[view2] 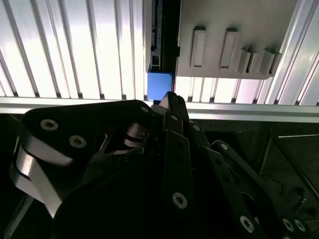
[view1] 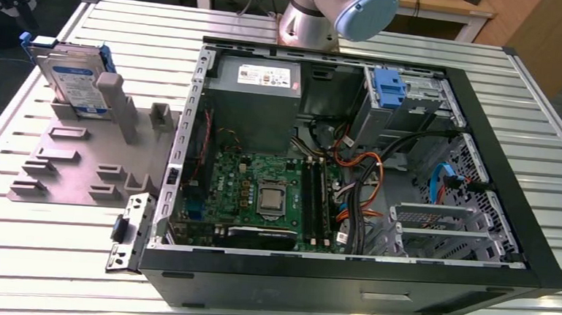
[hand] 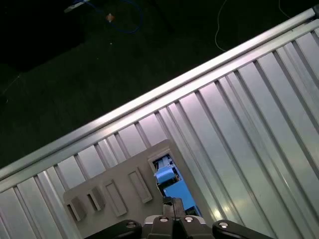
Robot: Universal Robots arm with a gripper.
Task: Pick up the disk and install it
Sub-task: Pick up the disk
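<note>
A ribbed aluminium table (view1: 40, 260) fills the workspace, its slats running across under everything. Nearest in the exterior view, a black computer case (view1: 303, 280) lies on its side with the panel off. Inside are a green motherboard (view1: 269, 193), a grey power supply (view1: 256, 90) behind it, and orange cables (view1: 359, 162) looping toward the exterior view's right. In the case's far corner a blue-tabbed drive (view1: 388, 87) sits in its grey metal cage. Toward the exterior view's left, just beside the case, a grey slotted holder (view1: 75, 167) rests flat on the table. The disk (view1: 76, 79) stands upright on edge in a slot at the holder's far end. Its white-and-blue label faces the exterior camera and its blue frame is uppermost; it is well apart from the case's drive bays. In the second wrist view the gripper (view2: 170, 95) hangs over the blue handle end of the disk (view2: 159, 85), with the holder (view2: 224, 25) alongside. In the first wrist view the gripper (hand: 172, 200) has its fingertips drawn together with nothing between them. They sit just short of the disk's blue end (hand: 172, 186), where it rises from the holder (hand: 119, 189). Farther back, the arm's silver base (view1: 309, 16) stands on the table behind the case. Past the table edge lies a dark floor (hand: 75, 74).
</note>
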